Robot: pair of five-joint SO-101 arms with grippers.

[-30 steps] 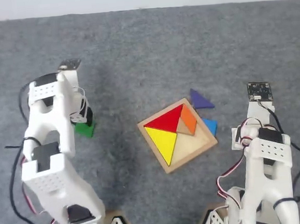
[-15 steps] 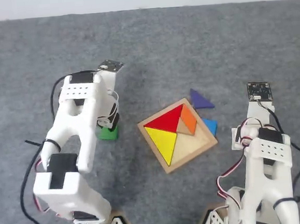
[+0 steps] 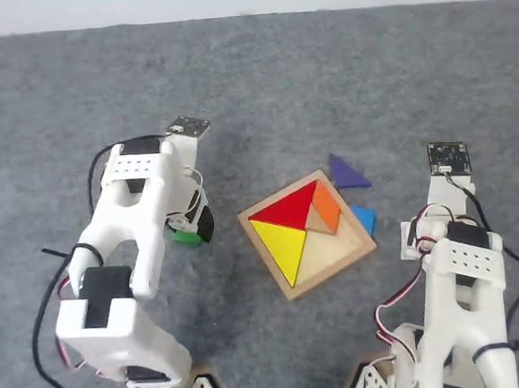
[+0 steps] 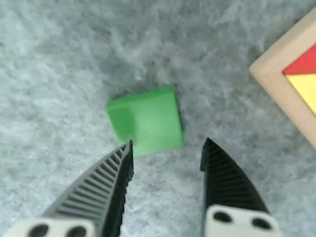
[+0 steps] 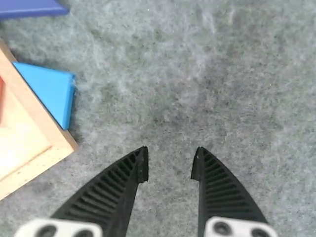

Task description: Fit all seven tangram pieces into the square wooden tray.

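**Spotter:** Where's the flat green square tangram piece point(image 4: 145, 121)?

**Operator:** I see it lying on the grey felt desk point(image 3: 234, 97), just ahead of my left end effector point(image 4: 168, 143), whose fingers are spread and grip nothing. The square wooden tray point(image 3: 334, 271) sits nearby, holding a red triangle point(image 3: 289, 207), a yellow triangle point(image 3: 282, 246) and an orange piece point(image 3: 327, 208).

**Spotter:** And the right?

**Operator:** My right end effector point(image 5: 170, 150) hangs spread above the felt, near the blue triangle point(image 5: 47, 94).

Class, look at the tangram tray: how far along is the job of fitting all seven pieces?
Done: the red piece, yellow piece and orange piece lie in the tray. In hand: nothing is gripped; the left pincer is open just short of the green square. Left: that square, the blue piece beside the tray, and the purple piece. The right pincer is open over the carpet.
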